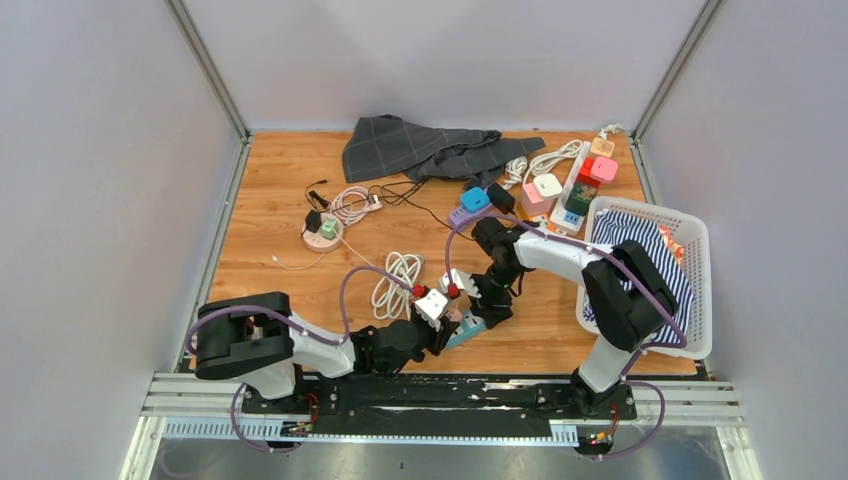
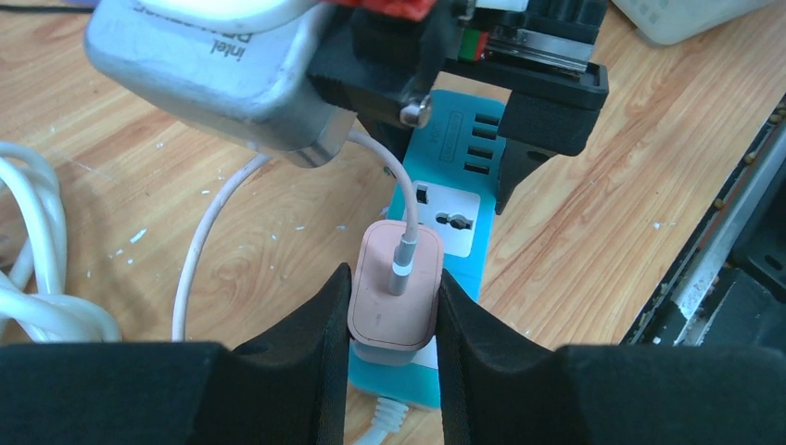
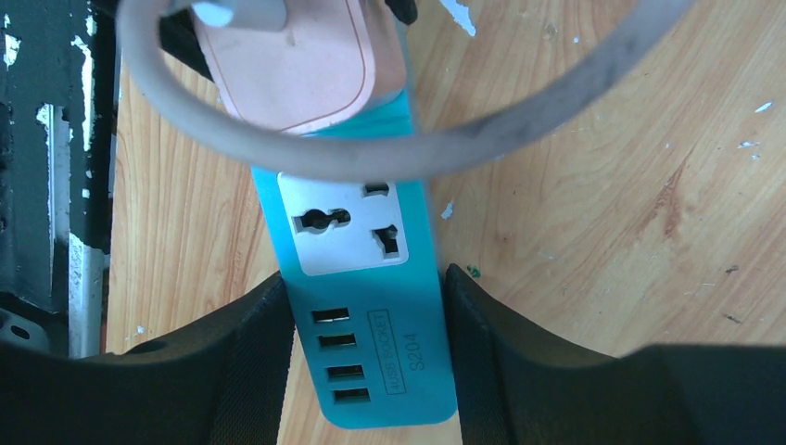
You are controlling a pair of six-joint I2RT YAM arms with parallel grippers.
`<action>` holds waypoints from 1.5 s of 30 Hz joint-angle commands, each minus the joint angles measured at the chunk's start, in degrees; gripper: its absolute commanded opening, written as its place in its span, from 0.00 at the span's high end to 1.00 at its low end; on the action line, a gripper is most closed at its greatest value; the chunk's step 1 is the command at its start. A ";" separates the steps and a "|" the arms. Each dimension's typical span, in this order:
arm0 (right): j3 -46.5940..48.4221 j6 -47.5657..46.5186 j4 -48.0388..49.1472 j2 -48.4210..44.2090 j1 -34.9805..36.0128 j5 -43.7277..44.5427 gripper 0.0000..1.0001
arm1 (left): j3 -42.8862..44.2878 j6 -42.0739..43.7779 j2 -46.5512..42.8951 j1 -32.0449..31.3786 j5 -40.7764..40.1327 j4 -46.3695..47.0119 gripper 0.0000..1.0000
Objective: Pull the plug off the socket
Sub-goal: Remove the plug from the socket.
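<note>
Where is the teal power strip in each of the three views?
Top external: teal power strip low centre, where the two arms meet.
Left wrist: strip centre, beyond the left fingers gripping the pink plug.
Right wrist: strip bottom centre, between the right fingers.
Shared: white socket, both wrist views.

Grey cloth (image 1: 410,148) at back; striped cloth (image 1: 640,245) in white basket (image 1: 701,285), right.
</note>
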 commanded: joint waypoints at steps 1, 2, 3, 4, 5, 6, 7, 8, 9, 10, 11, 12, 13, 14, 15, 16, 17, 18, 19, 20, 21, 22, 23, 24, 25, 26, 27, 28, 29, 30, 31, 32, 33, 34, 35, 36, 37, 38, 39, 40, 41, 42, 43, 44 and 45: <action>-0.03 5.17 7.27 2.18 -0.50 2.45 1.00 | -1.96 -9.65 -0.59 -1.85 3.94 -10.68 1.00; -0.01 5.18 7.27 2.23 -0.52 2.51 1.00 | -2.12 -10.76 -1.08 -1.85 4.69 -10.16 1.00; -0.02 5.18 7.27 2.24 -0.57 2.53 1.00 | -2.50 -11.98 -1.57 -1.85 5.37 -9.18 1.00; 0.02 5.18 7.27 2.31 -0.57 2.60 1.00 | -2.96 -13.24 -1.96 -1.80 5.98 -8.08 1.00; 0.02 5.22 7.27 2.27 -0.57 2.70 1.00 | -3.29 -15.35 -2.34 -1.72 5.93 -7.58 1.00; -0.03 5.26 7.27 2.23 -0.57 2.83 1.00 | -3.60 -17.55 -2.69 -1.49 5.80 -7.49 1.00; 0.00 5.27 7.27 2.24 -0.56 2.92 1.00 | -3.70 -19.24 -2.93 -1.23 5.89 -7.51 1.00; 0.02 5.22 7.27 2.24 -0.55 3.01 1.00 | -3.75 -19.97 -3.00 -1.23 5.95 -7.46 1.00; 0.05 5.25 7.29 2.24 -0.56 3.06 1.00 | -3.63 -20.15 -2.79 -1.22 6.03 -7.50 1.00; -0.02 5.26 7.27 2.24 -0.53 3.06 1.00 | -3.49 -19.79 -2.45 -1.18 6.00 -7.47 1.00; -0.02 5.34 7.27 2.24 -0.57 3.06 1.00 | -3.22 -18.11 -2.08 -1.23 6.27 -7.46 1.00; -0.04 5.35 7.31 2.24 -0.57 3.06 1.00 | -2.84 -15.92 -1.71 -1.38 6.64 -7.48 1.00; 0.00 5.35 7.28 2.23 -0.54 3.06 1.00 | -2.38 -12.93 -1.15 -1.78 6.40 -7.50 1.00; 0.01 5.38 7.27 2.24 -0.56 3.06 1.00 | -2.07 -9.49 -0.38 -2.57 5.19 -7.51 1.00; -0.01 5.35 7.26 2.24 -0.53 3.06 1.00 | -1.76 -5.91 0.18 -3.46 3.49 -7.51 1.00; 0.00 5.36 7.28 2.24 -0.57 3.06 1.00 | -1.62 -2.81 0.70 -4.49 1.54 -7.51 1.00; -0.01 5.43 7.27 2.24 -0.57 3.06 1.00 | -1.56 -0.48 1.09 -5.16 -0.11 -7.51 1.00; -0.03 5.38 7.27 2.24 -0.54 2.99 1.00 | -1.56 1.85 1.37 -5.60 -0.86 -7.43 1.00; -0.04 5.36 7.27 2.36 -0.55 2.98 1.00 | -1.62 3.39 1.54 -5.89 -1.50 -7.41 1.00; 0.02 5.36 7.27 2.39 -0.55 2.90 1.00 | -1.73 4.46 1.54 -5.96 -1.83 -7.34 1.00; -0.01 5.29 7.27 2.53 -0.53 2.84 1.00 | -1.93 4.99 1.54 -5.99 -2.12 -7.33 1.00; 0.03 5.28 7.27 2.62 -0.53 2.80 1.00 | -2.12 4.92 1.36 -6.05 -2.44 -7.18 1.00; -0.03 5.30 7.29 2.75 -0.54 2.76 1.00 | -2.82 3.89 1.06 -5.99 -2.72 -6.06 1.00; -0.01 5.36 7.27 2.87 -0.57 2.72 1.00 | -3.54 2.29 0.68 -6.04 -2.74 -3.54 1.00; 0.01 5.37 7.31 2.93 -0.55 2.71 1.00 | -5.02 -0.24 0.40 -5.98 -3.15 -0.12 1.00; -0.03 5.36 7.27 3.06 -0.52 2.71 1.00 | -7.34 -5.89 0.19 -5.80 -4.16 3.77 1.00; -0.04 5.41 7.27 3.13 -0.55 2.75 1.00 | -9.03 -10.71 0.31 -5.36 -4.95 7.22 1.00; -0.04 5.44 7.27 3.12 -0.56 2.79 1.00 | -10.25 -13.41 0.85 -5.05 -4.77 10.37 1.00; 0.04 5.49 7.26 3.12 -0.53 2.85 1.00 | -10.79 -15.75 1.68 -4.62 -3.88 12.50 1.00; 0.04 5.51 7.27 3.18 -0.57 2.88 1.00 | -10.89 -17.91 2.45 -4.58 -3.43 13.70 1.00; 0.07 5.45 7.25 3.20 -0.57 2.90 1.00 | -10.90 -19.03 3.23 -4.57 -3.32 14.49 1.00; 0.05 5.54 7.27 3.25 -0.52 2.95 1.00 | -10.66 -19.20 3.88 -4.57 -2.88 15.23 1.00; 0.09 5.58 7.27 3.22 -0.57 3.02 1.00 | -10.46 -18.67 4.51 -4.57 -2.44 16.01 1.00; 0.06 5.60 7.27 3.19 -0.57 3.06 1.00 | -10.12 -16.77 5.11 -4.64 -1.65 16.45 1.00; 0.10 5.61 7.27 3.08 -0.56 3.06 1.00 | -9.65 -14.06 5.30 -4.70 -0.75 16.45 1.00; 0.11 5.62 7.27 3.10 -0.55 3.06 1.00 | -9.04 -11.12 5.28 -4.97 -0.32 15.69 1.00; 0.04 5.63 7.29 3.09 -0.55 3.06 1.00 | -8.48 -7.82 5.25 -5.67 -1.08 14.52 1.00; 0.10 5.64 7.27 3.11 -0.56 3.06 1.00 | -7.89 -4.43 5.09 -6.63 -2.94 12.66 1.00; 0.05 5.57 7.27 3.10 -0.53 3.06 1.00 | -7.27 -1.40 4.92 -7.64 -4.70 10.67 1.00; 0.08 5.61 7.27 3.19 -0.56 3.14 1.00 | -7.03 0.75 4.90 -8.18 -6.02 9.36 1.00; 0.08 5.61 7.27 3.30 -0.53 3.15 1.00 | -7.07 2.51 4.94 -8.52 -6.79 8.88 1.00; 0.08 5.57 7.27 3.43 -0.50 3.15 1.00 | -7.30 3.94 5.04 -8.71 -7.36 8.99 1.00; 0.05 5.59 7.27 3.50 -0.55 3.15 1.00 | -7.44 5.31 5.19 -8.84 -7.77 8.94 1.00; 0.09 5.60 7.31 3.67 -0.57 3.23 1.00 | -7.62 6.81 5.28 -9.07 -8.03 9.01 1.00; 0.11 5.61 7.27 3.72 -0.57 3.24 1.00 | -7.70 7.97 5.38 -9.32 -8.24 9.02 1.00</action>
